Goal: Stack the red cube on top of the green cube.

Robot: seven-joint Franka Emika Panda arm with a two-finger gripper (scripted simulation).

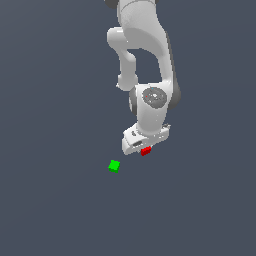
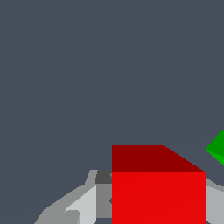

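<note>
No readable writing anywhere. The end effector [image 1: 145, 148] grips the red cube [image 1: 145, 151] between its fingers; the green cube [image 1: 114, 166] lies nearby, apart.

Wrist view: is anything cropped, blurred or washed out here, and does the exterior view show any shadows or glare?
Wrist view: sharp, no blur; the red cube fills the lower frame and is cut by the edge, its faces flatly shaded in two reds; the green cube is cropped to a corner. Exterior view: even flat light, no cast shadows under the cubes, no glare; the arm's top runs out of frame.
</note>
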